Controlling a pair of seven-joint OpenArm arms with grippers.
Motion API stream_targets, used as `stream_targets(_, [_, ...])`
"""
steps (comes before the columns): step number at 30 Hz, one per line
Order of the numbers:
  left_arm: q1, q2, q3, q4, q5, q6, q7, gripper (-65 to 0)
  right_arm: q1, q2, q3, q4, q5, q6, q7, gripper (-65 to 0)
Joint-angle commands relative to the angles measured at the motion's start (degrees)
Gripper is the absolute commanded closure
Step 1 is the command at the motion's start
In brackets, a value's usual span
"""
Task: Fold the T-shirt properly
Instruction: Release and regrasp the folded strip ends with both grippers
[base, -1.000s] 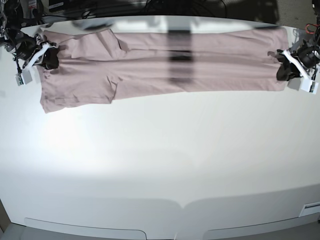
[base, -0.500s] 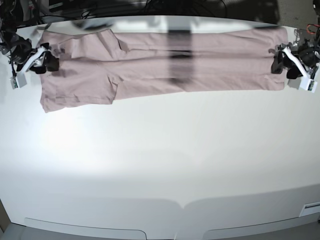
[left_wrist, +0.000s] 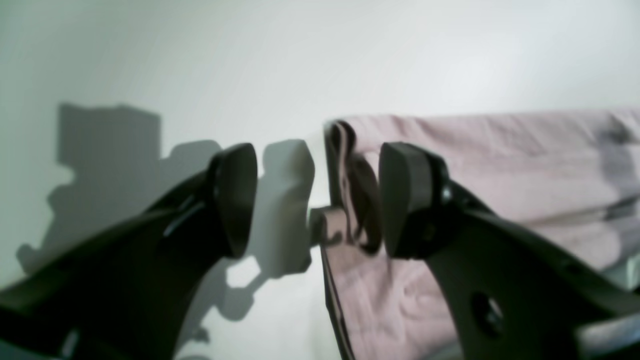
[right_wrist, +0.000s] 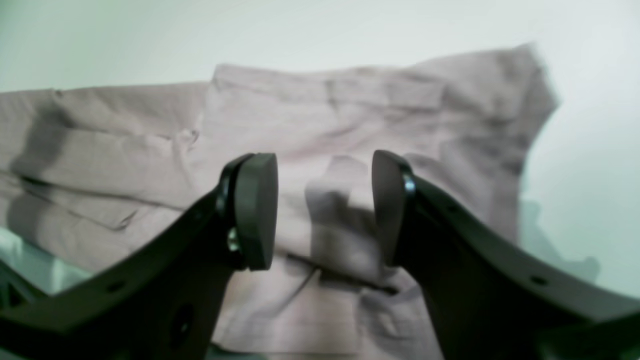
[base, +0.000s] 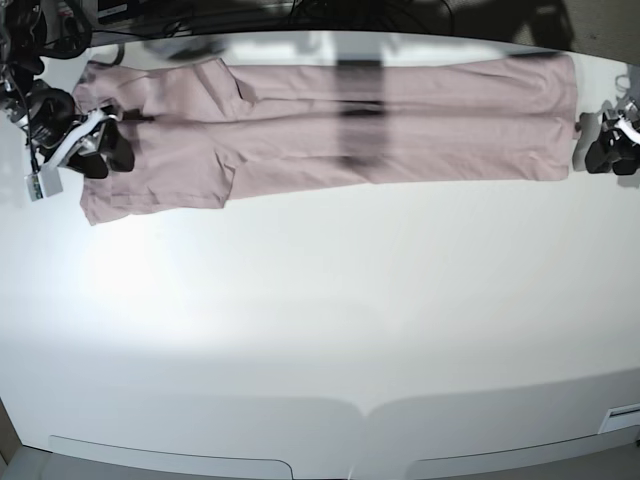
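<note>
White tabletop (base: 320, 330), glossy, most of it bare; overhead glare across the middle.

Pink T-shirt (base: 350, 120) lies along the far edge of the table as one long narrow band, stretched nearly from end to end. Both long sides look turned inward: seams and overlapping layers run lengthwise down the band. One short sleeve panel (base: 160, 180) juts toward the near side at the end by the right arm. Surface mostly flat, a few soft creases.

Right gripper (base: 98, 148) hangs over the sleeve-and-shoulder end. From the right wrist camera its jaws are spread with only cloth below them, nothing pinched; fingertips (right_wrist: 257, 210) appear clear of the fabric, though contact cannot be ruled out.

Left gripper (base: 612, 150) sits just off the opposite end of the band, over bare table. In the left wrist view the jaws stand wide apart, empty. The shirt's end edge (left_wrist: 345, 200), a small stack of layers slightly raised, lies between the pads without being clamped.

Judgement on progress: lengthwise folding reads as done, and the cloth is laid out and let go. Left to do: the crosswise folds, bringing one end over the other to shorten the band into a compact rectangle, and tidying the protruding sleeve. Roughly midway.
</note>
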Motion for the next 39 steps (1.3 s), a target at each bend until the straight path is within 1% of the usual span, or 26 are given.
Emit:
stream_targets(1, [0.5,-1.16,-0.52,0.92,-1.33,-0.72,-0.52,-37.6,0.2,0.37,0.72,1.18,0.57,0.22,1.14,-30.6])
stream_targets(3, [1.55,-1.16,-0.52,0.9,-2.05,-1.73,-0.7,-37.6,0.2,-0.98,0.72,1.27,0.57,0.22,0.98,-30.6])
stream_targets(7, [3.61,-1.16,-0.52,0.31,-2.49,-1.73,-0.61,-37.6,0.2,-2.97,0.72,1.27,0.57,0.68,0.09,-30.6])
stream_targets(9, [4.57,-1.16,-0.52,-0.72,-5.68,-2.48,1.05,-37.6,0.17,-3.65,0.7,1.27,0.59,2.12,-0.55,-30.6])
stream_targets(11, [5.05,-1.01,-0.46,-2.12,-11.34,-2.48,4.22,-37.6,0.2,-4.17,0.7,1.27,0.63,2.46,-1.07,-30.6])
stream_targets(13, [4.98,-0.37,-0.46,-3.82,-13.73,-2.48,4.2,-37.6,0.2,-4.35,0.7,1.27,0.79,2.46,-1.25,-30.6])
stream_targets(17, [4.07,1.75,-0.46,-7.74,-13.29,-2.48,3.56,-37.6,0.2,-4.35,0.7,1.27,0.96,2.46,-1.27,-30.6])
stream_targets(20, [3.21,1.84,-0.46,-10.95,-11.41,-2.48,1.2,-37.6,0.2,-4.35,0.7,1.27,0.98,2.46,-1.14,-30.6])
stream_targets(22, [2.27,1.92,-0.39,-12.79,-11.1,-2.48,1.14,-37.6,0.2,-4.35,0.7,1.27,0.98,2.46,-1.14,-30.6])
stream_targets(24, [1.62,2.23,-0.24,-14.01,-12.37,-2.48,3.06,-37.5,0.2,-4.35,0.7,1.27,0.98,2.46,-1.11,-30.6])
stream_targets(26, [1.53,2.93,-0.17,-14.25,-16.06,-2.48,6.78,-37.5,0.22,-4.35,0.7,1.27,0.98,2.46,-0.9,-30.6])
stream_targets(28, [1.53,3.85,0.02,-14.23,-18.75,-2.48,9.16,-37.5,0.22,-4.35,0.7,1.27,1.01,2.46,-0.37,-30.6])
stream_targets(32, [1.55,5.75,0.02,-14.19,-19.89,-2.48,12.72,-37.5,0.22,-4.35,0.7,1.27,1.01,2.46,-0.09,-30.6])
stream_targets(33, [1.53,6.21,0.02,-14.19,-20.11,-2.48,13.4,-37.5,0.22,-4.35,0.7,1.27,1.01,2.46,-0.09,-30.6])
stream_targets(39, [1.51,8.55,0.02,-13.49,-20.11,-2.48,13.22,-36.4,0.22,-4.35,0.7,1.27,1.49,2.46,-0.07,-30.6])
